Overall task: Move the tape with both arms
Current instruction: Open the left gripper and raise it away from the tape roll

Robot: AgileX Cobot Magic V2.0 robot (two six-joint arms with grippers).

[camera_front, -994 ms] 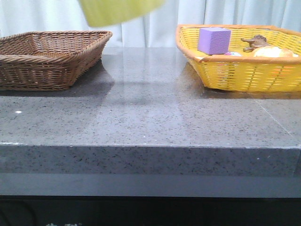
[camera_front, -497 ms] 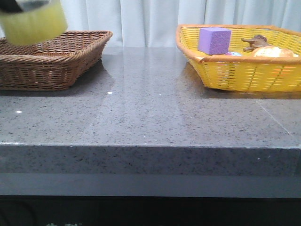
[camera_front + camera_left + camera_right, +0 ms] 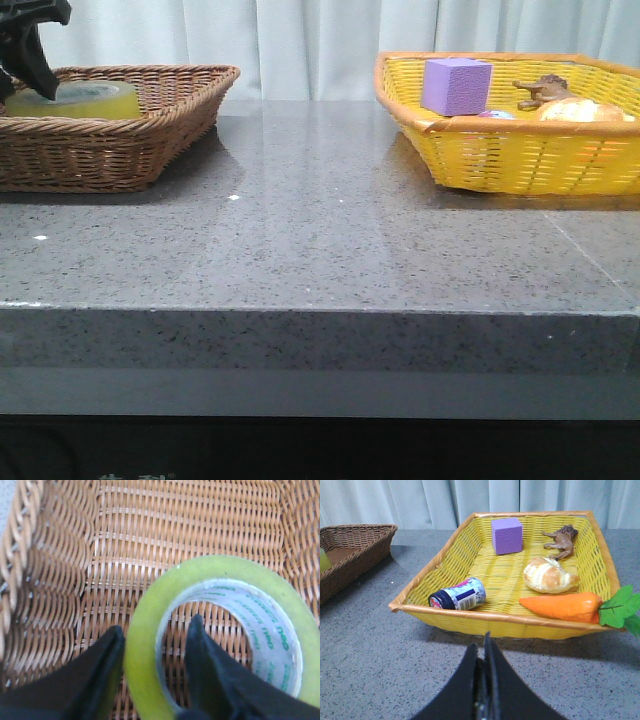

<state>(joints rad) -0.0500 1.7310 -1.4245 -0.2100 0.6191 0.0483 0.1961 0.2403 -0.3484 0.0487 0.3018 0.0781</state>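
Observation:
The tape (image 3: 75,100), a yellow roll with a white core and green lettering, lies flat inside the brown wicker basket (image 3: 150,130) at the far left. In the left wrist view the tape (image 3: 225,570) rests on the basket floor (image 3: 60,580). My left gripper (image 3: 157,625) straddles the roll's wall, one finger outside and one inside the core. A gap shows between the inner finger and the core, so the jaws stand open. It shows in the front view (image 3: 30,45) above the roll. My right gripper (image 3: 486,639) is shut and empty, above the table in front of the yellow basket (image 3: 470,614).
The yellow basket (image 3: 500,160) at the right holds a purple cube (image 3: 456,86), a toy lion (image 3: 561,541), a bread roll (image 3: 549,575), a can (image 3: 458,594) and a toy carrot (image 3: 562,606). Grey stone tabletop (image 3: 320,230) lies between the baskets. A white curtain hangs behind.
The tape moved from the top centre of the front view leftward and down into the brown basket. The left gripper came into view above it.

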